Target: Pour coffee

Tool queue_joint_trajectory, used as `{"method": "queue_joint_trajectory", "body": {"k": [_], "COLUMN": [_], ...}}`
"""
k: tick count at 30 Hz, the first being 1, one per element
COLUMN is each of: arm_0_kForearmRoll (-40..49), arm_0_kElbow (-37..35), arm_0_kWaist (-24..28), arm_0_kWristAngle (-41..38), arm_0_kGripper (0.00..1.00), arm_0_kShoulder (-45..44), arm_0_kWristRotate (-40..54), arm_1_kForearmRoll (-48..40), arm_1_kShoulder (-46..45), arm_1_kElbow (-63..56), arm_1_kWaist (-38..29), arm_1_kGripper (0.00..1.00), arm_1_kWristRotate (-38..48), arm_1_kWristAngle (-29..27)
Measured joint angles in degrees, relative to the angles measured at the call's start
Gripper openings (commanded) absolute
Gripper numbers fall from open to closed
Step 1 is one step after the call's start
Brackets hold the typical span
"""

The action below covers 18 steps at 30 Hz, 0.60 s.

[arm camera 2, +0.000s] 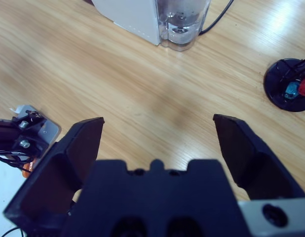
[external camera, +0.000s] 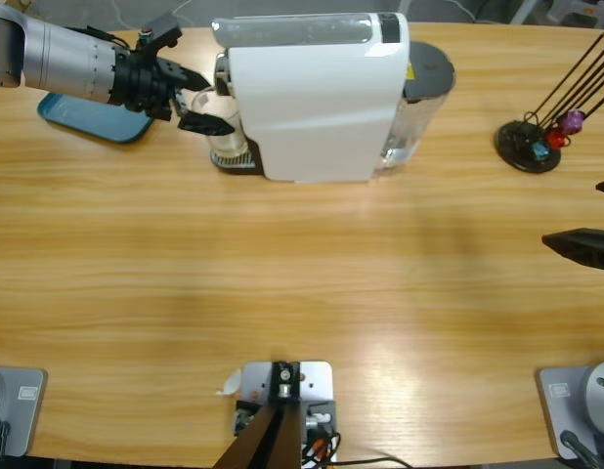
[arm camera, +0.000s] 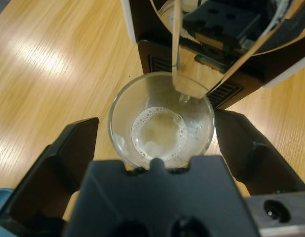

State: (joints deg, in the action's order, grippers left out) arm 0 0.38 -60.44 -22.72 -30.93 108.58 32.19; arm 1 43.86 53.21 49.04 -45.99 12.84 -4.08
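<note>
L gripper [arm camera: 155, 140] jaws apart either side of glass cup [arm camera: 161, 121] w/ foamy liquid, under coffee machine [external camera: 317, 93] spout. R gripper [arm camera 2: 157, 148] wide apart over desk [external camera: 282, 264].

Table: we see a long wooden table [external camera: 302, 283].
Far side: a white coffee machine [external camera: 317, 98] stands on it.
Left: a blue tray [external camera: 87, 117] lies there.
Right: a black round stand [external camera: 527, 147] with sticks.
</note>
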Motion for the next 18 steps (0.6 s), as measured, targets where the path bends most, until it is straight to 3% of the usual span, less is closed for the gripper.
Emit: {"method": "queue_joint_trajectory", "body": {"k": [2, 4, 5, 6, 7, 8, 13, 18], "arm_0_kForearmRoll": [0.0, 0.0, 0.0, 0.0, 0.0, 0.0, 0.0, 0.0], "arm_0_kElbow": [0.0, 0.0, 0.0, 0.0, 0.0, 0.0, 0.0, 0.0], "arm_0_kWaist": [0.0, -0.1, -0.2, -0.4, -0.6, -0.8, -1.5, -1.5], "arm_0_kWristAngle": [0.0, -0.1, -0.1, -0.1, -0.1, -0.1, -0.3, -0.3], "arm_0_kGripper": [0.764, 0.507, 0.459, 0.344, 0.157, 0.061, 0.0, 0.0], "arm_0_kShoulder": [0.0, 0.0, 0.1, 0.3, 0.4, 0.5, 0.9, 0.9], "arm_0_kWristRotate": [0.0, 0.0, 0.0, 0.0, 0.0, 0.0, 0.0, -0.2], "arm_1_kForearmRoll": [0.0, 0.0, 0.0, 0.0, 0.0, 0.0, 0.0, 0.0], "arm_1_kShoulder": [0.0, 0.0, 0.0, 0.0, 0.0, 0.0, 0.0, 0.1], "arm_1_kElbow": [0.0, 0.0, 0.0, 0.0, 0.0, 0.0, 0.0, 0.0], "arm_1_kWaist": [0.0, 0.0, 0.0, 0.0, 0.0, 0.0, 0.0, 0.0], "arm_1_kGripper": [1.0, 1.0, 1.0, 1.0, 1.0, 1.0, 1.0, 0.996], "arm_1_kWristRotate": [0.0, 0.0, 0.0, 0.0, 0.0, 0.0, 0.0, 0.0], "arm_1_kWristAngle": [0.0, 0.0, 0.0, 0.0, 0.0, 0.0, 0.0, 0.0]}}
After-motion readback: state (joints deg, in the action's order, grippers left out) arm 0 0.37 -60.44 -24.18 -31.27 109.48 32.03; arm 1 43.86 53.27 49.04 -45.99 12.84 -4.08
